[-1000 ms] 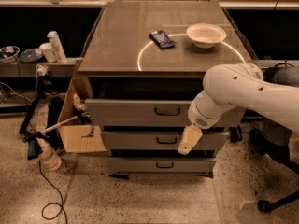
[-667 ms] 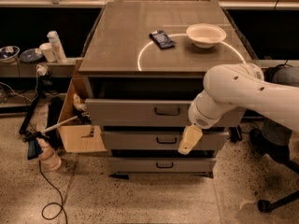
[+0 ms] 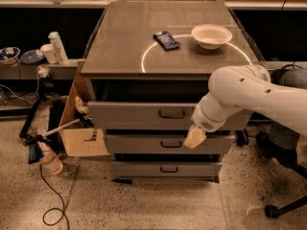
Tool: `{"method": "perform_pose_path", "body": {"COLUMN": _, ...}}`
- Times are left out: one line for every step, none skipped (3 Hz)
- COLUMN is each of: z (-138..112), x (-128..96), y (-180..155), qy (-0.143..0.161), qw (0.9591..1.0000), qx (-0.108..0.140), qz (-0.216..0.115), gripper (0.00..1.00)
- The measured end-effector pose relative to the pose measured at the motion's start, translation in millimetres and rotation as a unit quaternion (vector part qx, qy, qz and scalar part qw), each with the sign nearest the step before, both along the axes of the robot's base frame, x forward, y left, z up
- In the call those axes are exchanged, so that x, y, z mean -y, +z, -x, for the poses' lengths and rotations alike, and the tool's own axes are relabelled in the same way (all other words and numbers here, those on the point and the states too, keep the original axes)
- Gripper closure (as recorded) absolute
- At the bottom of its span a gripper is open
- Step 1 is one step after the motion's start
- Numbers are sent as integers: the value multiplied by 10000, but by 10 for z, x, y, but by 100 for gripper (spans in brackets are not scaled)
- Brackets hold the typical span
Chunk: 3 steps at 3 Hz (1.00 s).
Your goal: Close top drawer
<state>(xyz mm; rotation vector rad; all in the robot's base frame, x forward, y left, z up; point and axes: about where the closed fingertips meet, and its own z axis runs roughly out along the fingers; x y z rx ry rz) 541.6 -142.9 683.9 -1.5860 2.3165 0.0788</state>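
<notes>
The grey cabinet [image 3: 124, 42] has three drawers. The top drawer [image 3: 129, 115] has the tallest grey front, with a small dark loop handle [image 3: 171, 114] at its centre. It stands pulled out, with a dark gap between it and the cabinet top. My gripper [image 3: 194, 138], cream-tipped on a white arm [image 3: 244, 92], hangs just below the top drawer's front panel. It is right of the handle and in front of the middle drawer [image 3: 144, 145]. The arm hides the right end of the top drawer's front.
A white bowl [image 3: 211, 35] and a dark blue packet [image 3: 166, 40] lie on the cabinet top. An open cardboard box [image 3: 81, 138], a spray bottle [image 3: 48, 158] and cables [image 3: 53, 195] sit on the floor at the left. A chair base [image 3: 283, 200] stands at the right.
</notes>
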Motion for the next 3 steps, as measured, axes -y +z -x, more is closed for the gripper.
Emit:
{"method": "perform_pose_path", "body": {"z": 0, "x": 0, "y": 0, "qy": 0, "qw": 10000, "qx": 0, "qz": 0, "gripper": 61}}
{"method": "perform_pose_path", "body": {"z": 0, "x": 0, "y": 0, "qy": 0, "qw": 10000, "qx": 0, "qz": 0, "gripper": 84}}
{"method": "perform_pose_path", "body": {"z": 0, "x": -1, "y": -1, "qy": 1, "qw": 10000, "qx": -1, "qz": 0, "gripper": 100}}
